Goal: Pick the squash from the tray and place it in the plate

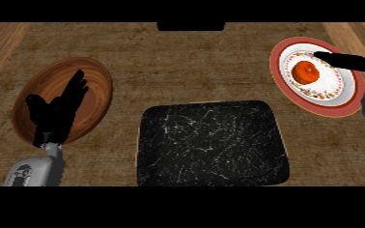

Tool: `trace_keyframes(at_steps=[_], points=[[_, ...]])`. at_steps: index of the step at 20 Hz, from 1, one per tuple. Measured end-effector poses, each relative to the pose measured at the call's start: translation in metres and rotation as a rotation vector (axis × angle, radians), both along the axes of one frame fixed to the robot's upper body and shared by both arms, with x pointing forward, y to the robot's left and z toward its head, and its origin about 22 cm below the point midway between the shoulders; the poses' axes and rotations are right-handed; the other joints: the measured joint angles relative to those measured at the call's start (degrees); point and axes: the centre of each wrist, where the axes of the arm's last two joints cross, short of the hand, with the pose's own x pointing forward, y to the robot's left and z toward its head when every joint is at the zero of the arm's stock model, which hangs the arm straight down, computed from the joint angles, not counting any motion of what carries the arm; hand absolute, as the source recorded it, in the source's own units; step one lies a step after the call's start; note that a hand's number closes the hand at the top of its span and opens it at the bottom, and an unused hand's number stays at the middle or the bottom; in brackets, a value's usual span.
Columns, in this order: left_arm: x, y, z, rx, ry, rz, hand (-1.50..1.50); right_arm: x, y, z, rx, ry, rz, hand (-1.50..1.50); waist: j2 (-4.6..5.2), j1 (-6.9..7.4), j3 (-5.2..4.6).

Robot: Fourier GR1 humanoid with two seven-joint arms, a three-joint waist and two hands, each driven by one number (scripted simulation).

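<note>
Orange-red squash (306,72) on white plate (341,95) with red rim and speckled inner ring. Black tray (212,145) with white marbled scratches. Brown wooden bowl (96,84). Mottled tan-brown counter (192,63). Black hands, grey forearm (34,171).

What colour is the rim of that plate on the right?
Red, around a white middle with a speckled ring; the plate shows in the head view.
</note>
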Motion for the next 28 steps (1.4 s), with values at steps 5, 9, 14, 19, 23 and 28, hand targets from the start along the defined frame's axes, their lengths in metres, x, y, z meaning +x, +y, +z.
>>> trace_keyframes(at_steps=[5, 9, 14, 19, 23, 28], points=[[0.002, -0.003, 0.0, 0.002, -0.001, -0.007, 0.0, -0.023, -0.02, -0.007, 0.099, 0.01, 0.061, -1.5, 0.06, -0.01, 0.0], [0.002, -0.005, -0.001, 0.001, -0.003, -0.008, 0.0, -0.039, -0.038, -0.015, 0.097, -0.017, 0.07, -1.5, 0.2, 0.32, 0.02], [0.012, -0.002, 0.0, 0.002, -0.006, -0.011, 0.0, -0.056, -0.06, -0.022, 0.093, -0.027, 0.057, -1.5, 0.28, 0.43, 0.02], [0.012, -0.004, 0.001, -0.002, -0.007, -0.017, 0.0, -0.076, -0.087, -0.026, 0.085, -0.026, 0.033, -1.5, 0.32, 0.62, 0.03], [0.006, -0.006, 0.002, -0.002, -0.004, -0.018, 0.0, -0.085, -0.099, -0.033, 0.067, -0.012, 0.019, -1.5, 0.33, 0.76, 0.03], [0.008, -0.007, 0.005, -0.007, -0.01, -0.016, 0.0, -0.1, -0.116, -0.035, 0.048, 0.035, 0.001, -1.5, 0.33, 0.69, 0.01]])
